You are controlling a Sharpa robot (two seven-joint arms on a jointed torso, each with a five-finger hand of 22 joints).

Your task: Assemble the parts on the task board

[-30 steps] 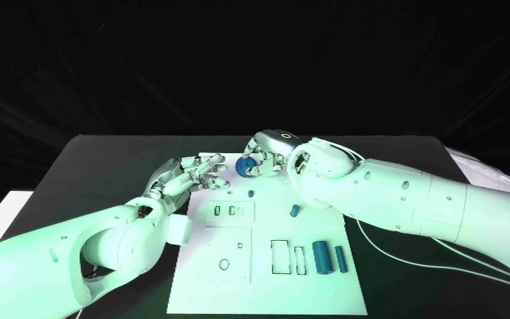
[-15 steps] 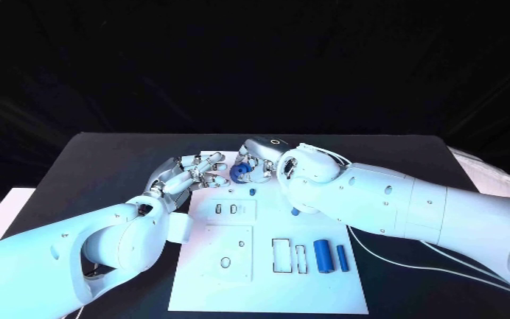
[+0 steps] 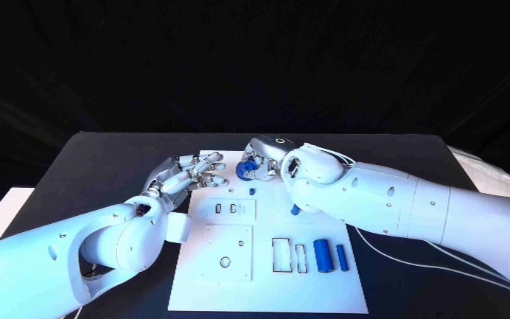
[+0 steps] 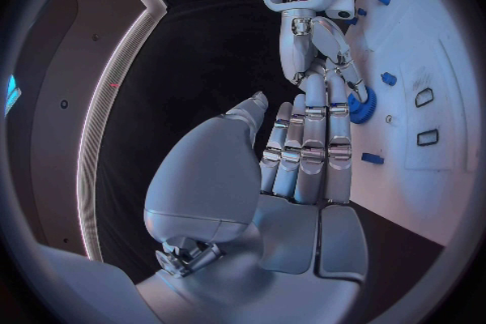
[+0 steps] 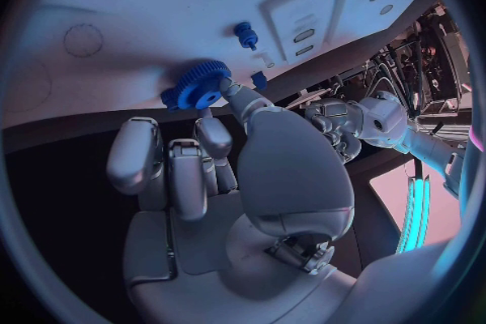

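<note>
Black table (image 3: 117, 164), blue gear (image 3: 247, 167) roughly flat, face up

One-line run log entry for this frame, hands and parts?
right hand: holds blue gear at far edge of task board | left hand: open, beside it | two blue cylinders: lying on board

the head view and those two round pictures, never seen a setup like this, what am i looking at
A robot with two white arms ending in silver hands works at a black table. The head view looks down from its head; each round picture comes from a camera at one wrist, behind that hand. On the table lies a white task board with cut-out slots. Small blue parts rest on it, among them two blue cylinders lying side by side. The right hand holds a blue gear at the board's far edge. The left hand is beside it with fingers extended, holding nothing.
</note>
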